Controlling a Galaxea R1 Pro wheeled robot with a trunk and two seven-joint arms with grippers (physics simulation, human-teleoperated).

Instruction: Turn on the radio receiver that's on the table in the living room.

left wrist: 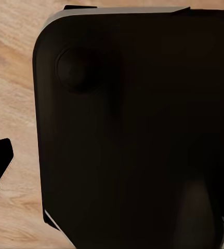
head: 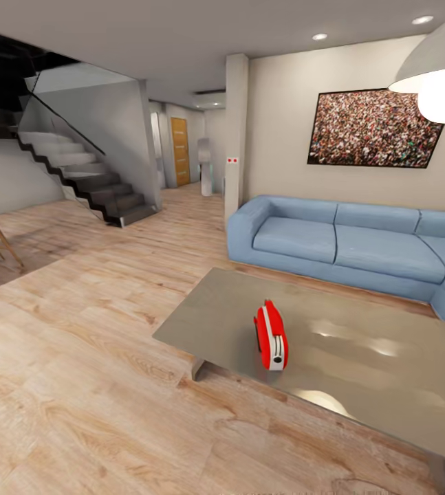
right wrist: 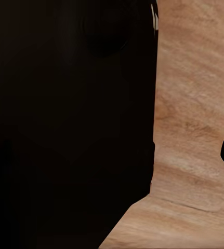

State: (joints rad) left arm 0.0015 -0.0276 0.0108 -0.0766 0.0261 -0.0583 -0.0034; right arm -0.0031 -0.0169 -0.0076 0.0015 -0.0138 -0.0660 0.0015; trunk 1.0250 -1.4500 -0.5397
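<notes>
Red radio receiver [head: 271, 335] stands on edge near table [head: 387, 371] front edge, sofa [head: 360, 244] behind. Claw state: cannot tell, wrist views too dark. Risk: careless press topples radio.

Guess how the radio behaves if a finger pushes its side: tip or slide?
Likely tips: the radio stands on a narrow edge, slim and tall for its base. It may also slide, since the table top looks glossy and reflective. It probably stays rigid; it looks like a hard box with rounded corners, so it is unlikely to flex.
</notes>
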